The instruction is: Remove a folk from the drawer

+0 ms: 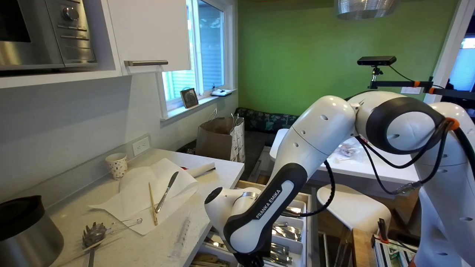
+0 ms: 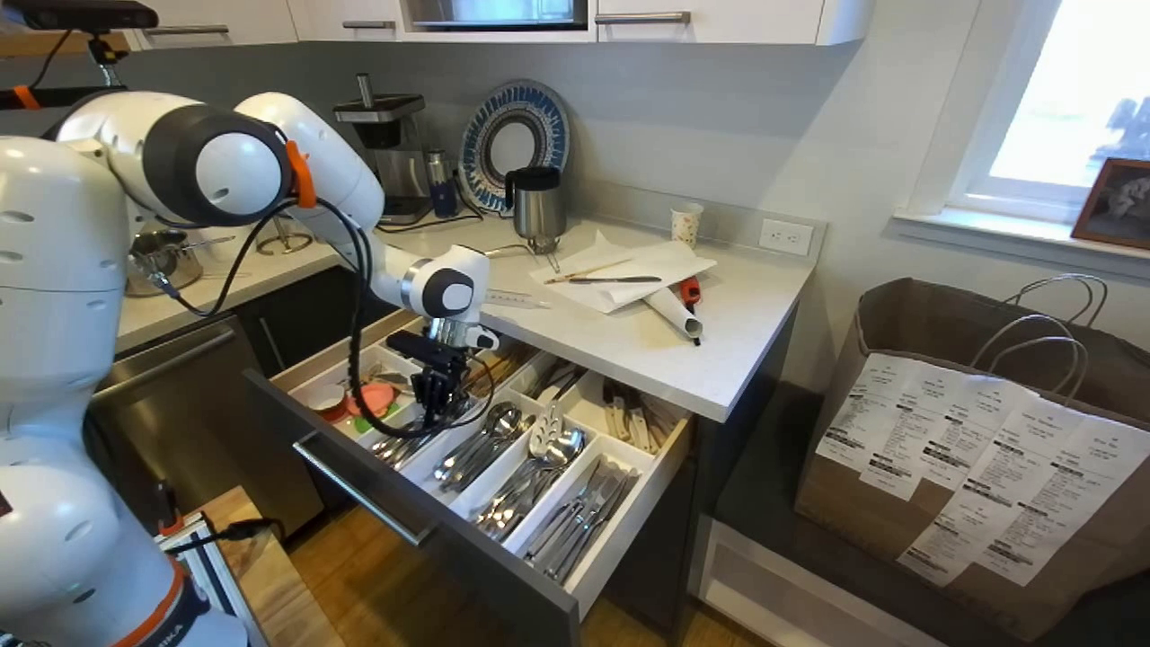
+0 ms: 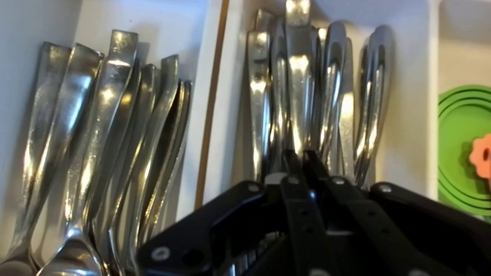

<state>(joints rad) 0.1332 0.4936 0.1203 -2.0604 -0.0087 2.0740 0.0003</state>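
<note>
The open drawer (image 2: 503,562) holds silver cutlery in white compartments; it also shows in an exterior view (image 1: 310,226). In the wrist view, my gripper (image 3: 301,153) points down into a compartment of silver utensils. Its two black fingertips are close together, one on each side of a silver utensil (image 3: 298,76), pinching its handle. That handle reaches farther up the picture than its neighbours. Its head is hidden under the gripper, so I cannot tell if it is a fork. In both exterior views the gripper (image 2: 437,404) (image 1: 253,260) is low over the drawer, its fingertips unclear.
Silver spoons (image 3: 73,255) lie in the neighbouring compartment, beyond a white divider wall (image 3: 216,96). A green lid (image 3: 456,184) lies on the other side. The countertop (image 2: 746,328) overhangs the drawer's back, bearing white paper (image 2: 620,292) and a knife (image 2: 615,279).
</note>
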